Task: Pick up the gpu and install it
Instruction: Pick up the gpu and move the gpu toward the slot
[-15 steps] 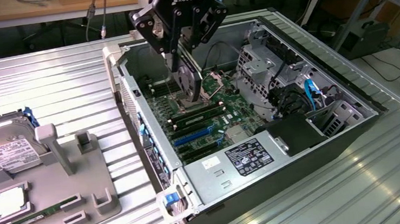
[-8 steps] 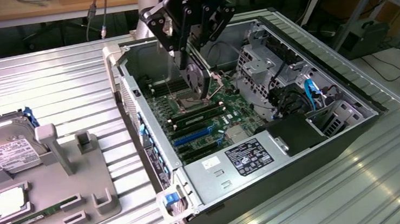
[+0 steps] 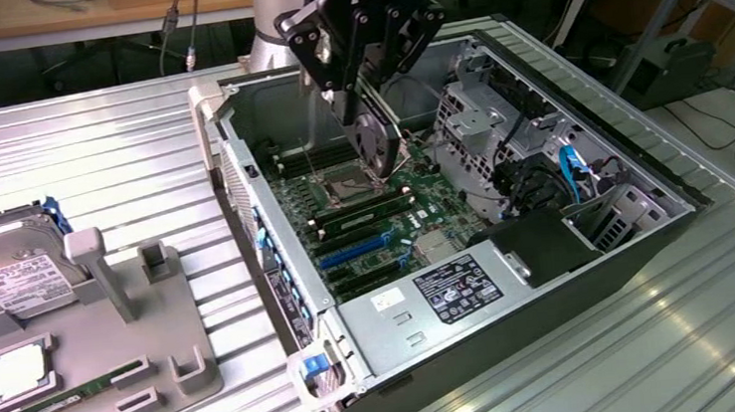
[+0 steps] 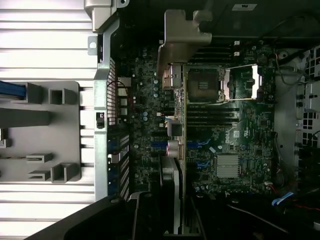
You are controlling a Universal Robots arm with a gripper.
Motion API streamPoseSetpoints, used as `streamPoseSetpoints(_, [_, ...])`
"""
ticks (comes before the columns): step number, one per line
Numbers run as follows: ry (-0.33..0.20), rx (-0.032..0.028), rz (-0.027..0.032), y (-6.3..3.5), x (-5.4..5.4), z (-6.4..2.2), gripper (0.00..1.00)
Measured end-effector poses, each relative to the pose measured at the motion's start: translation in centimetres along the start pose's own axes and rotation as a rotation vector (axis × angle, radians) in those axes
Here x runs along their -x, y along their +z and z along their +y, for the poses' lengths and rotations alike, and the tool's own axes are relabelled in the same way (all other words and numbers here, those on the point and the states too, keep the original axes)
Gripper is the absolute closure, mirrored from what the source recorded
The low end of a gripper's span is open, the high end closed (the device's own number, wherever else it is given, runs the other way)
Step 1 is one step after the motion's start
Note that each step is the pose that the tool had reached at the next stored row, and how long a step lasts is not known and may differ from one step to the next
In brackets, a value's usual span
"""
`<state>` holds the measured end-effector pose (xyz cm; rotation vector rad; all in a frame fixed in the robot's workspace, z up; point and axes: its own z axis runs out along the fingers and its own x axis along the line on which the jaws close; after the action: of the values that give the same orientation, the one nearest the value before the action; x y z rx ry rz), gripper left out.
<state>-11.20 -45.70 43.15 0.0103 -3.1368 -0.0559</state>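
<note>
Tool (image 3: pixel 366 114) clamped narrow on gpu (image 3: pixel 381 155), card upright, hanging over mobo (image 3: pixel 403 225) in open pc case (image 3: pixel 239 162).

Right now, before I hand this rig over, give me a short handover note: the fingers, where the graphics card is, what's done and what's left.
Fingers: the gripper is shut on the gpu, a thin black-faced card with a pale metal bracket, held on edge.
Where: the card hangs inside the open black computer case, over the green motherboard near the processor socket.
Done: the card is picked up and over the case. The grey holder tray at the exterior view's left holds the silver hard drive.
Left: the card is not seated, and the blue expansion slots have nothing in them.
</note>
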Motion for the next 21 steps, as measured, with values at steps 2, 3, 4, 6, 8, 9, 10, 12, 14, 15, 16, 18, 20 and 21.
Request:
streamPoseSetpoints(2, [0.0,-0.0001,0.0,-0.01,0.4,0.0,0.72])
streamPoseSetpoints(3, [0.0,-0.0001,0.0,-0.01,0.6,0.0,0.72])
streamPoseSetpoints(4, [0.0,-0.0001,0.0001,-0.01,0.7,0.0,0.72])
streamPoseSetpoints(6, [0.0,0.0,0.0,-0.01,1.0,-0.01,0.72])
streamPoseSetpoints(8, [0.0,0.0,0.0,-0.01,1.4,-0.01,0.72])
streamPoseSetpoints(9, [0.0,-0.0001,0.0001,-0.01,1.5,-0.01,0.72])
streamPoseSetpoints(10, [0.0,-0.0001,0.0,-0.01,1.6,-0.01,0.72])
streamPoseSetpoints(12, [0.0,-0.0001,0.0,-0.01,1.9,-0.01,0.72])
streamPoseSetpoints(14, [0.0,-0.0001,0.0,-0.01,2.2,-0.01,0.72])
streamPoseSetpoints(15, [0.0,-0.0001,0.0,-0.01,2.3,-0.01,0.72])
streamPoseSetpoints(16, [0.0,-0.0001,0.0001,-0.02,2.4,-0.02,0.72])
streamPoseSetpoints(18, [0.0,-0.0001,0.0001,-0.01,2.7,-0.02,0.72])
streamPoseSetpoints(20, [0.0,0.0,0.0,-0.01,2.9,-0.02,0.72])
streamPoseSetpoints(21, [0.0,0.0,0.0,-0.01,3.0,-0.02,0.72])
